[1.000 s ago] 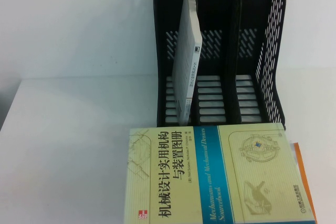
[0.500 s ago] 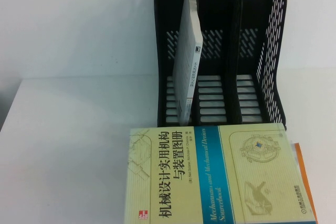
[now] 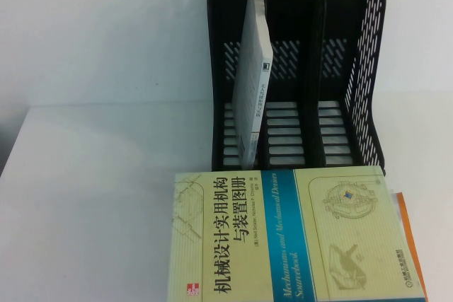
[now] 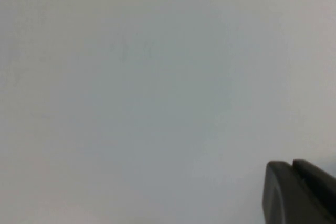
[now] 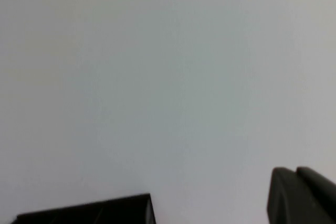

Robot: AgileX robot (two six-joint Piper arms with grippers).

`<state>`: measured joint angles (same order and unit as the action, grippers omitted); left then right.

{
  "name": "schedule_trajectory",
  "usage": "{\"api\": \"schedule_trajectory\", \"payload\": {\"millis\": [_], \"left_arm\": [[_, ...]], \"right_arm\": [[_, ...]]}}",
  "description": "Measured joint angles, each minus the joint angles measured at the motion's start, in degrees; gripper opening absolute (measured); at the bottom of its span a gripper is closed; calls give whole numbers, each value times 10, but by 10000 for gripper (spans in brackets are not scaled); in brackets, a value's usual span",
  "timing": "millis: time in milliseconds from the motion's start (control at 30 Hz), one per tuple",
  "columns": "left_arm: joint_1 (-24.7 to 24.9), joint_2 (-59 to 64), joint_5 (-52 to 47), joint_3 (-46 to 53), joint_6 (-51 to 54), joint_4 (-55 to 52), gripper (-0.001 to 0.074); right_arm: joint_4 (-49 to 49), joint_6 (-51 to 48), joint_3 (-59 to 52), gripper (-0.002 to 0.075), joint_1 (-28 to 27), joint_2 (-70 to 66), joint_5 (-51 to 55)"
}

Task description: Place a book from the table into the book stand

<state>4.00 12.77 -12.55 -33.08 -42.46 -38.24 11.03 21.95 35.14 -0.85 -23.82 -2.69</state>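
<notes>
The thick book [image 3: 283,235] with the pale yellow-green cover and blue band lies flat on the white table [image 3: 92,196], just in front of the black book stand [image 3: 368,68]. The stand's middle and right slots are empty. Neither arm shows in the high view. My left gripper [image 4: 292,163] shows only as two dark fingertips pressed together over a plain white surface, holding nothing. My right gripper [image 5: 295,170] looks the same, shut and empty over white.
A thin grey-white book [image 3: 255,76] leans upright in the stand's left slot. A white book with orange edges [image 3: 410,245] pokes out from under the thick book at the right. A black edge [image 5: 89,211] shows in the right wrist view.
</notes>
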Motion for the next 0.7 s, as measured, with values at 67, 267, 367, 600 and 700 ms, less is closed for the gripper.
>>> {"api": "schedule_trajectory", "payload": {"millis": [67,267,367,600,700], "left_arm": [[0,18,-47,-14,-17,26,-4],[0,24,-109,-18,-49,88,-4],[0,24,-119,-18,-53,119,-4],[0,32,-143,-16,-55,220,-4],[0,49,-147,-10,-54,241,-4]], "right_arm": [[0,2,0,-3,0,-16,17],[-17,61,0,-3,0,-15,66],[-28,67,0,-3,1,-1,93],[-126,57,-12,-3,28,7,177],[-129,-6,-21,-3,47,-20,221]]}}
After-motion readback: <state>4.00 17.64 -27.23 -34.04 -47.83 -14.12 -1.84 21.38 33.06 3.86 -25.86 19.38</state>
